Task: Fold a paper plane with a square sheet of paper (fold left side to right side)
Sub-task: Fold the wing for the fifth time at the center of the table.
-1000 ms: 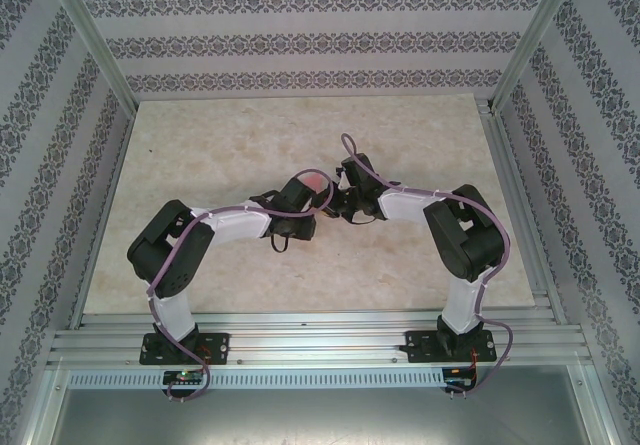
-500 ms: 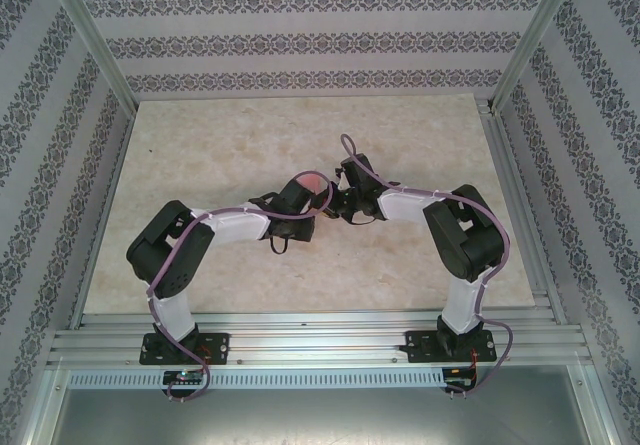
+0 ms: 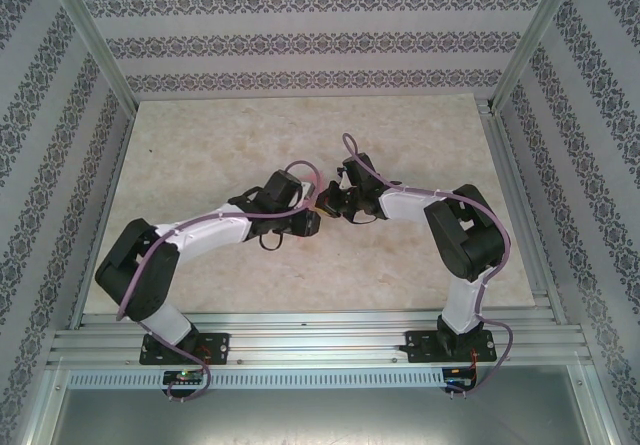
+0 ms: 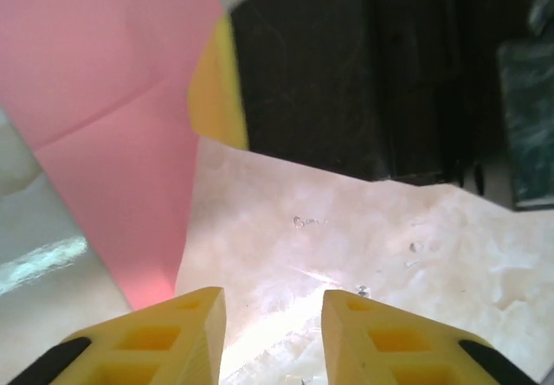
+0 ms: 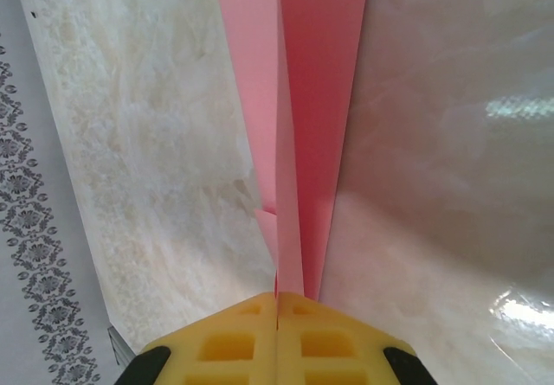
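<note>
The paper plane [image 5: 316,99] looks thin and matt; the marble-patterned table [image 5: 433,186] shines glossy.

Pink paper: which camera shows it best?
Right wrist: the folded paper runs lengthwise, its layers and creases plain, pinched in the right claw. Left wrist catches just one creased part, off to the side.

A pale marbled table [image 3: 200,145] sits between patterned walls [image 3: 300,35] and aluminium rails [image 3: 320,340].

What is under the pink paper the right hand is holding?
Pale marble tabletop shows either side of the paper, clamped in the right hand. Directly beneath, it's covered.
</note>
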